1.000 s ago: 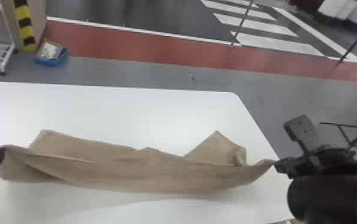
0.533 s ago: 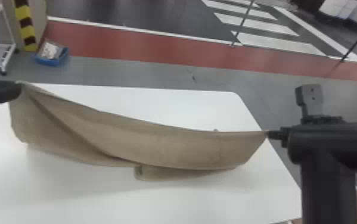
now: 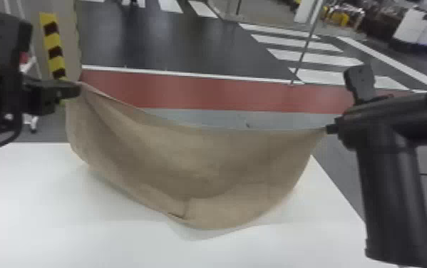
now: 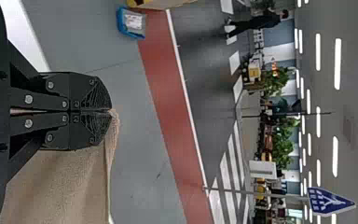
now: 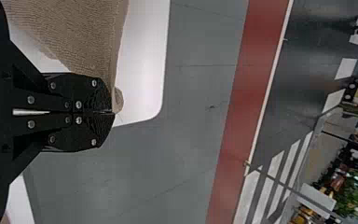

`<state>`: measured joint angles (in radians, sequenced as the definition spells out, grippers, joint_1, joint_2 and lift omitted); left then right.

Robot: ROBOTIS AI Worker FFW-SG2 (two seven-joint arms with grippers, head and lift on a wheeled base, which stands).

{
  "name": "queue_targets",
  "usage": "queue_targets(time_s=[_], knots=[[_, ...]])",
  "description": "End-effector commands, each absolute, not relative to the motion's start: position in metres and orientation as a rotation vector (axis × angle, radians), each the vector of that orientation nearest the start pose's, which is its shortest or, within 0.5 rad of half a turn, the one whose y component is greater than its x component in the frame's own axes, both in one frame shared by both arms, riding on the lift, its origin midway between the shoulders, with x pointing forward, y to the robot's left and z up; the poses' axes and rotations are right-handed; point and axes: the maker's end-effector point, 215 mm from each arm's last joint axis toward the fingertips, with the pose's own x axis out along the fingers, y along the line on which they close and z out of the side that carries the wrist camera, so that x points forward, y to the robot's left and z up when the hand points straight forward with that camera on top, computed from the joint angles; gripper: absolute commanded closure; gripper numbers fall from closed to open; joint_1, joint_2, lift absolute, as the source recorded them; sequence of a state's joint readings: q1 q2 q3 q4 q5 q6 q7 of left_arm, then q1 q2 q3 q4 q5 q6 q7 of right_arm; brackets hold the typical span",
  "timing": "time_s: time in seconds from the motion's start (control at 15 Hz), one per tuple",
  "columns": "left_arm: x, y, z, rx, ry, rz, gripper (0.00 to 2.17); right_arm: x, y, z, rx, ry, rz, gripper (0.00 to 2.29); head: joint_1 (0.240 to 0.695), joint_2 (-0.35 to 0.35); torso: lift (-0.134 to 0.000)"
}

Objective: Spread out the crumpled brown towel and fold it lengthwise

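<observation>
White table (image 3: 45,221) lies under brown towel (image 3: 216,160), red floor stripe (image 3: 194,92) beyond.

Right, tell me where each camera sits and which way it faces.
Head view: on the head, looking forward and down at towel and table; left arm and right arm show.
Left wrist view: on that wrist, looking past the left gripper to the floor.
Right wrist view: likewise, past the right gripper.
All share towel and red strip.
</observation>
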<state>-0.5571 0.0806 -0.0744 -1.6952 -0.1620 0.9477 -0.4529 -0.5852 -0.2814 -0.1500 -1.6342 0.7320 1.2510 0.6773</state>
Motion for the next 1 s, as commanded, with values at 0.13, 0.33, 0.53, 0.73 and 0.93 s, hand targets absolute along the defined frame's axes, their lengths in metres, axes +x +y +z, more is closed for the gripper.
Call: queue_targets(time_s=[0.13, 0.33, 0.53, 0.73, 0.93], knots=[[0.752, 0.164, -0.121, 0.202, 0.197, -0.334, 1.44, 0.660, -0.501, -0.164, -0.289, 0.569, -0.301, 2.16, 0.416, -0.264, -0.124], [0.747, 0.185, -0.104, 0.170, 0.163, -0.317, 1.44, 0.657, -0.498, -0.147, -0.241, 0.538, -0.285, 2.16, 0.346, -0.251, -0.124], [0.690, 0.212, -0.125, 0.115, 0.174, -0.323, 1.44, 0.589, -0.493, -0.184, -0.163, 0.581, -0.250, 2.16, 0.331, -0.237, -0.124], [0.590, 0.242, -0.206, 0.089, 0.224, -0.326, 1.44, 0.490, -0.473, -0.262, -0.154, 0.670, -0.161, 2.16, 0.426, -0.235, -0.124], [0.512, 0.275, -0.267, 0.107, 0.231, -0.322, 1.44, 0.418, -0.441, -0.328, -0.175, 0.736, -0.055, 2.16, 0.587, -0.230, -0.124]])
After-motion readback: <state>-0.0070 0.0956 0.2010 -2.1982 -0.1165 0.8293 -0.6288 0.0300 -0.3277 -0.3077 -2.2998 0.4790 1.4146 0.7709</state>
